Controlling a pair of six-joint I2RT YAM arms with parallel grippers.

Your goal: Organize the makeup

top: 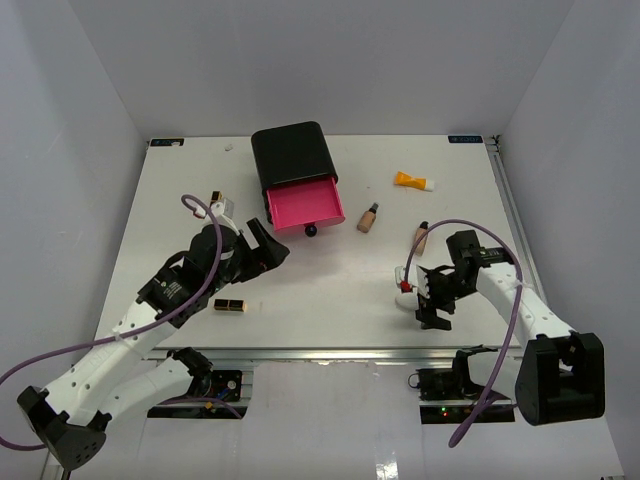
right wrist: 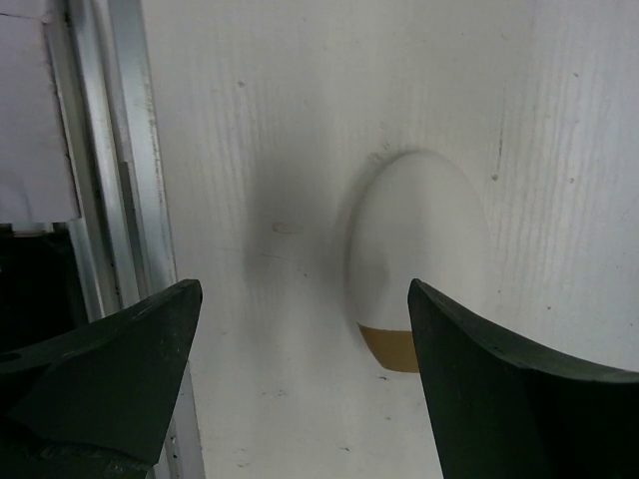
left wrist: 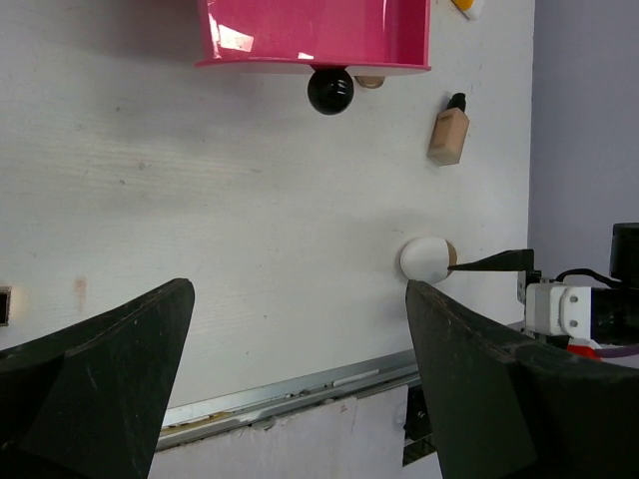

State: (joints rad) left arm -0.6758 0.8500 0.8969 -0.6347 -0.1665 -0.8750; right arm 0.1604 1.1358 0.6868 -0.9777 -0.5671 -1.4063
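Egg's place: the egg (right wrist: 419,254) lies on the table (top: 330,290) near the front edge, just ahead of the right gripper (right wrist: 305,289).
Direction from hand: it sits straight ahead of the fingertips, a little toward the far finger (right wrist: 499,379), and neither finger touches it.
Long axis: it runs along the gripper's reach. The brown end faces the gripper and the white end points away.
Nearer arm: the right, by far. The left gripper (top: 265,245) is well apart from it, up by the open pink drawer (top: 303,205).
Right gripper state: jaws spread wide and empty, one on each side of the egg's line.
Right arm pose: bent over and low, with the wrist looking down at the table.
Left gripper state: jaws wide, holding nothing.
Next move, as I judge it: slide forward until the fingers flank the egg's widest part, then close across its short axis. The rounded shell may squirt out.
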